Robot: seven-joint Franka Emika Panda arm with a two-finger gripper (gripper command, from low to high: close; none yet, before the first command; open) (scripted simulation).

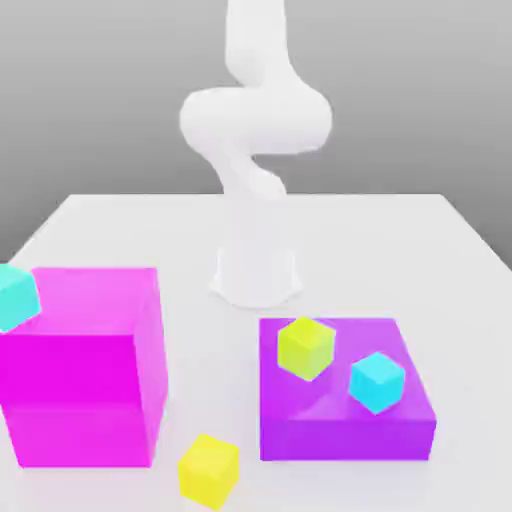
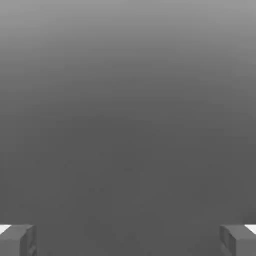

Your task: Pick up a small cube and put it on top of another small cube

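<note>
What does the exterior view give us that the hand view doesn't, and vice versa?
Exterior view: the white arm rising from its base on the table, a tall magenta block, a flatter purple block carrying a yellow-green cube and a cyan cube, a yellow cube on the table in front between the blocks, and another cyan cube at the magenta block's upper corner.

Hand view: the gripper, fingertips wide apart with nothing between them, against plain grey.

Shared: nothing I can match across the two.

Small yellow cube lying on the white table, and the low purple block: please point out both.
Small yellow cube on the table (image 1: pixel 208 470), exterior view, its front face.
Low purple block (image 1: pixel 345 440), exterior view, its front wall.
</note>
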